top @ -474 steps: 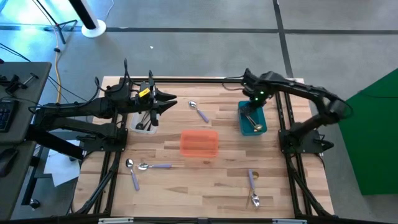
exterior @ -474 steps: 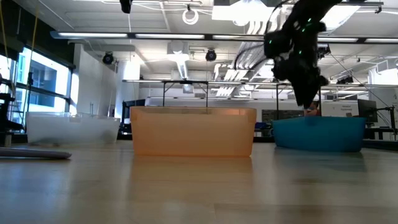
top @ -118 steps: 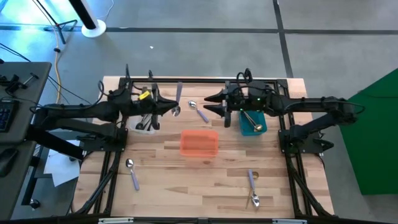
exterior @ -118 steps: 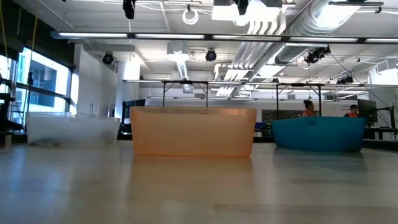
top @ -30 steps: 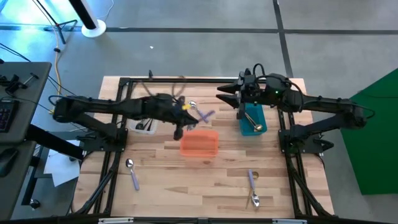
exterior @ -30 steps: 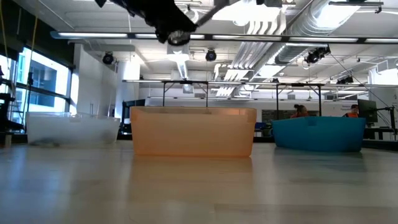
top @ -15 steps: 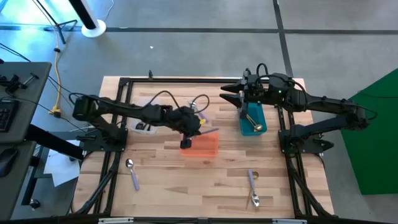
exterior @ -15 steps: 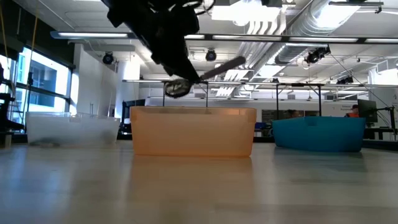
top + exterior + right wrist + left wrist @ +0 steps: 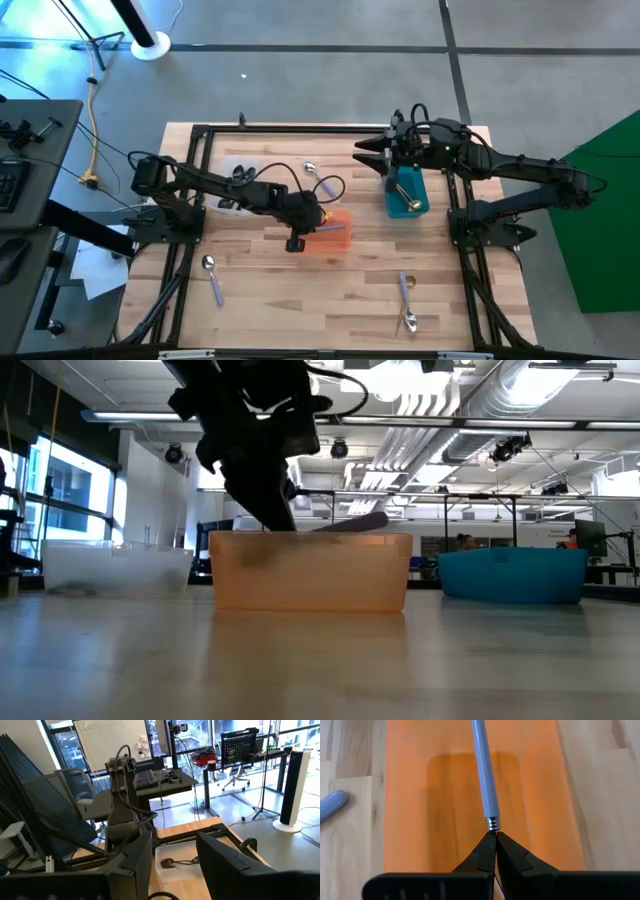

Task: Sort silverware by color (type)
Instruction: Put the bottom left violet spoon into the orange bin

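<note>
My left gripper reaches slanting down over the orange bin and is shut on a spoon with a pale lavender handle. In the low view the handle lies about level with the bin's rim. The spoon's bowl is hidden behind the fingers. My right gripper hangs open, high beside the teal bin, which holds a gold spoon. Black spoons lie in the clear bin. My left gripper pinches the spoon at its metal neck, just where the lavender handle ends, between the two fingertips. The fingers come slanting down from the table's left, in line with the spoon. The handle sticks out ahead of them over the orange bin's floor, lifted clear.
Loose lavender-handled spoons lie on the wood: one at the far middle beside the orange bin, one near the left, one near the right. A black frame borders the table.
My left gripper has come down and toward the table's right and near edge, from above the far middle onto the orange bin, tipping its fingers steeply downward. The spoon went with it and now has its handle at rim height over the bin.
</note>
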`<state>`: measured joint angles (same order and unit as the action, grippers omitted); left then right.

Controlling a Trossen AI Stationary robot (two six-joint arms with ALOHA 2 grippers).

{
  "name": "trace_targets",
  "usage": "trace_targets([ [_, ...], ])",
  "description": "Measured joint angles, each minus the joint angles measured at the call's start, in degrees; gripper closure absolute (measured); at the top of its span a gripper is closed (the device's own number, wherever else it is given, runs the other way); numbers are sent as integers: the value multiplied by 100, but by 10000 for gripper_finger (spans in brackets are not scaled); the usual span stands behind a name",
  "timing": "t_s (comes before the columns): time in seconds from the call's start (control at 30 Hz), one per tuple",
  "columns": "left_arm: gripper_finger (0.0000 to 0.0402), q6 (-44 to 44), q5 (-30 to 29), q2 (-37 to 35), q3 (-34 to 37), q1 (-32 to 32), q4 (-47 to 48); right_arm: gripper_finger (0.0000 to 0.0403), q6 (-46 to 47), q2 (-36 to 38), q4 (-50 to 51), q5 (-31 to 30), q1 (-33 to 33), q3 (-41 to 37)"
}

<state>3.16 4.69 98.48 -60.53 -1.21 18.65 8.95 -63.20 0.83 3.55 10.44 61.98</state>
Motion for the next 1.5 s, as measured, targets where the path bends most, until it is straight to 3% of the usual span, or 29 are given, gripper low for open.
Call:
trace_targets([
  [0.57, 401, -130, -42, 782, -9, 11, -94, 263, 20, -13, 38, 2, 0, 0],
  [0.97, 395, -150, -264, 773, 0, 13, -192, 263, 20, -15, 168, 2, 0, 0],
  [1.5, 321, -157, -267, 775, 2, 15, -188, 263, 13, -15, 198, 2, -1, 0],
])
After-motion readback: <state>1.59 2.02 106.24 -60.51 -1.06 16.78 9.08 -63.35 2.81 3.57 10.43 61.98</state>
